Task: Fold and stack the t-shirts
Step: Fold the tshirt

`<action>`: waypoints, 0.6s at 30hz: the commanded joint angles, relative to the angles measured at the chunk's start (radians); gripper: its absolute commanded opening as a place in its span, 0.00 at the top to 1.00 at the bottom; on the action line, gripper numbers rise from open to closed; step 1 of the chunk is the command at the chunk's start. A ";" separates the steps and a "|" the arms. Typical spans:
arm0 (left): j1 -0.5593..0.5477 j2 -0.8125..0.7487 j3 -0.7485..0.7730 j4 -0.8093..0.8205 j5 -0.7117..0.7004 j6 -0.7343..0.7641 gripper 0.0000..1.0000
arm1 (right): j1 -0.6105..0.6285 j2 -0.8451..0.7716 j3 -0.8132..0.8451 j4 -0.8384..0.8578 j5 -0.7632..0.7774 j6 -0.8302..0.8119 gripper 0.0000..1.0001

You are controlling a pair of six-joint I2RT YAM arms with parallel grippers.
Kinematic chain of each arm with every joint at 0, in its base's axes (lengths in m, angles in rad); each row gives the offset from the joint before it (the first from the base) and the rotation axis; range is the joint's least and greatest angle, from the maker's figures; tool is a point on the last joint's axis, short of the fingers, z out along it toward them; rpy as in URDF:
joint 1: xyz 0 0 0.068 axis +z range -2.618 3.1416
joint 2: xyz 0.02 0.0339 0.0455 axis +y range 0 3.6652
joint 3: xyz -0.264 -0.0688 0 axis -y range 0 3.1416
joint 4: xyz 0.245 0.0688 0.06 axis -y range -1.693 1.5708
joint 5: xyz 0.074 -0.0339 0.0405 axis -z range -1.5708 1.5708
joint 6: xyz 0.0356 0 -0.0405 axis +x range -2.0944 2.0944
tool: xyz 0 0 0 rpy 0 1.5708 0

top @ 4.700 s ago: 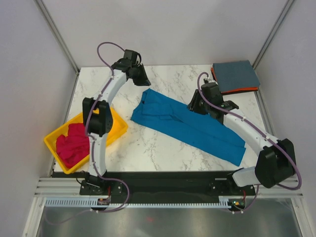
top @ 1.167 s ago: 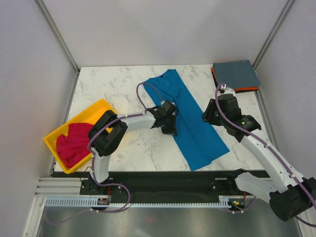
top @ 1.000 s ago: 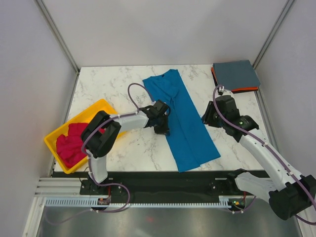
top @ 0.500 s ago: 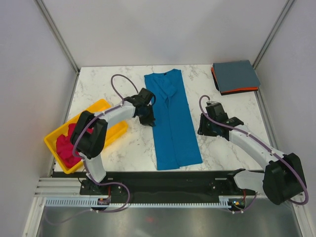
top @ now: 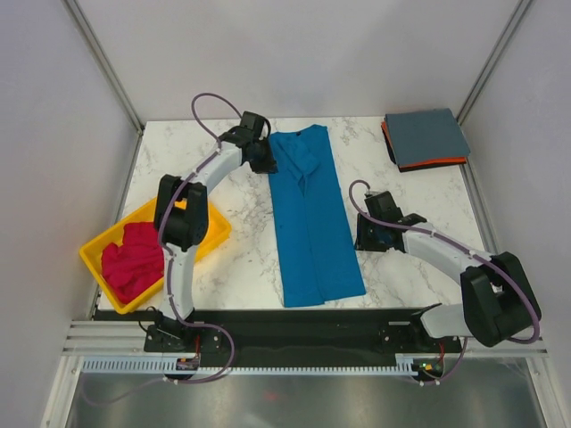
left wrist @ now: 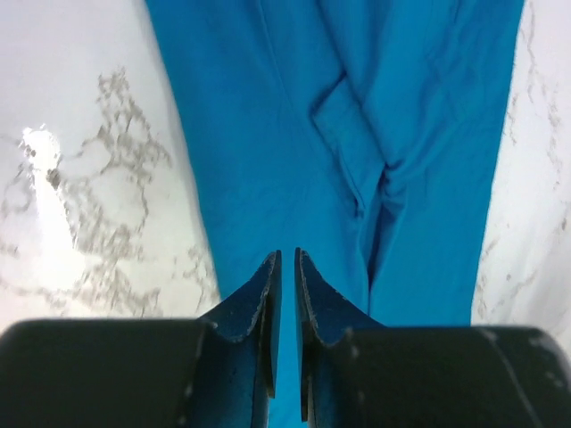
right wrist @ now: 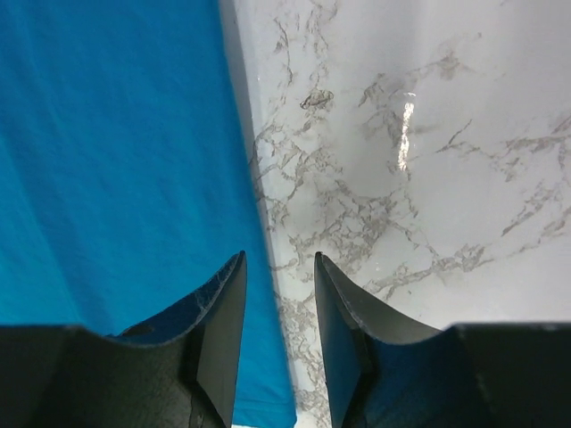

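Blue t-shirt [top: 308, 223] lies as a long folded strip in the middle of the table [top: 410, 192]. Left pincer [left wrist: 285, 267], barely parted and empty, hangs over its far end. Right pincer [right wrist: 278, 267], half open and empty, is at its right edge. Pinching only one layer could undo the folds.

We see a white marble-patterned table [top: 241, 263] enclosed by plain pale grey walls [top: 294, 53], slanting aluminium posts [top: 103, 64] at the back corners, overhead light glinting on the marble.
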 commanded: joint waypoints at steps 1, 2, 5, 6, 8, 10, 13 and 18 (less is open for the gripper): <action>-0.009 0.104 0.105 -0.009 0.026 0.069 0.83 | -0.004 0.045 0.019 0.065 -0.006 -0.021 0.56; -0.008 0.121 0.134 -0.009 0.019 0.067 0.83 | -0.004 0.055 0.022 0.069 -0.006 -0.018 0.56; 0.001 0.182 0.170 -0.009 -0.004 0.060 0.83 | -0.004 0.088 0.025 0.089 -0.006 -0.012 0.57; 0.003 0.213 0.179 -0.009 -0.010 0.057 0.83 | -0.005 0.092 0.025 0.100 -0.006 -0.009 0.58; 0.012 0.254 0.223 -0.009 -0.007 0.057 0.83 | -0.005 0.097 0.027 0.111 -0.006 -0.002 0.59; 0.021 0.322 0.285 -0.009 0.018 0.057 0.83 | -0.007 0.114 0.036 0.126 -0.006 0.018 0.61; 0.038 0.385 0.383 -0.009 0.053 0.054 0.83 | -0.008 0.144 0.056 0.138 -0.006 0.044 0.63; 0.075 0.520 0.578 -0.009 0.151 0.067 0.80 | -0.010 0.190 0.077 0.171 -0.031 0.077 0.63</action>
